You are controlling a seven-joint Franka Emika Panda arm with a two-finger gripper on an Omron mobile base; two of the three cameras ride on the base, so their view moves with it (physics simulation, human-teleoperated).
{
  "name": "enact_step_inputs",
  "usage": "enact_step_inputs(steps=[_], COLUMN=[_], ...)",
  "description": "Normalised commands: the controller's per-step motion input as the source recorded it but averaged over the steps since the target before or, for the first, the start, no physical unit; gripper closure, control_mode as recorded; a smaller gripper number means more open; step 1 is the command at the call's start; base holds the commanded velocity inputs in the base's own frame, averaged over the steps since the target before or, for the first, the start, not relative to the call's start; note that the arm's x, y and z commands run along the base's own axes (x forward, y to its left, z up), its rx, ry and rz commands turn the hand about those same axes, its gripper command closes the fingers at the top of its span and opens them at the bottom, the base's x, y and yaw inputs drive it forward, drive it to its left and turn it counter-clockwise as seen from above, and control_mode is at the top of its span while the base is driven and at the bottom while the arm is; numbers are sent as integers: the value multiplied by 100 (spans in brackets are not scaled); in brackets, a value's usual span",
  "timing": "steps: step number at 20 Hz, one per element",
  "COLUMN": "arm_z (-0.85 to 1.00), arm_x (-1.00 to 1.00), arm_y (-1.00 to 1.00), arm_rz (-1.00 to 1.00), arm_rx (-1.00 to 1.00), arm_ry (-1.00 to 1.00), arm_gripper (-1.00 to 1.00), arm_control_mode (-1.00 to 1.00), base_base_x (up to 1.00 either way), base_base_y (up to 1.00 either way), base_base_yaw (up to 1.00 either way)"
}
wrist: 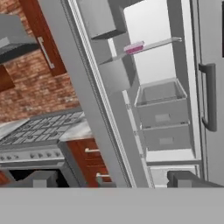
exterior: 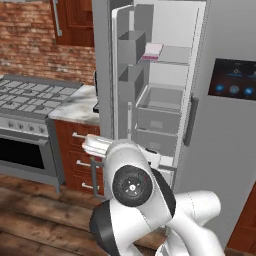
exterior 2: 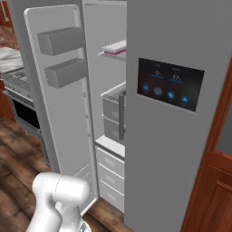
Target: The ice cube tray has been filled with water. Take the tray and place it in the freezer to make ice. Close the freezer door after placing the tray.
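The ice cube tray (exterior: 152, 50) lies flat on a shelf (exterior: 172, 56) high up inside the freezer (exterior: 170, 95). It sits up and ahead of the gripper (wrist: 111, 178), well apart from it. The gripper's two fingers stand wide apart, and they hold nothing and touch nothing. One dark fingertip (wrist: 43, 178) shows at each side at the bottom of the hand view.

The freezer door (exterior 2: 56, 90) hangs open, close in front of the gripper and a little to one side. Its edge crosses the hand view between the gripper and the stove (exterior: 30, 100). Two grey bins (exterior 2: 63, 40) sit on the inside of the door, one above the other. Below the tray's shelf there are two clear drawers (exterior: 160, 112), also one above the other.

The other fridge door (exterior 2: 181, 113) is shut, and it has one dark touch panel (exterior 2: 170, 84) and one bar handle (wrist: 209, 96). Beyond the open door are a marble counter (exterior: 77, 105), red-brown wood drawers (exterior: 80, 155) and a brick wall (exterior: 30, 40).
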Motion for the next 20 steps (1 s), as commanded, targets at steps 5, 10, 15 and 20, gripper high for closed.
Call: enact_step_inputs(steps=[5, 10, 15, 20], arm_z=[-45, -29, -18, -29], arm_x=[40, 53, 56, 52], arm_y=[31, 12, 17, 50], arm_rz=[-10, -11, -21, -17], arm_rx=[0, 0, 0, 0], arm_ry=[-21, -10, 0, 0], arm_gripper=[-100, -100, -100, -100], arm_control_mode=[-100, -100, -100, -100], base_base_x=[0, 0, 0, 0], base_base_y=[0, 0, 0, 0], base_base_yaw=[0, 0, 0, 0])
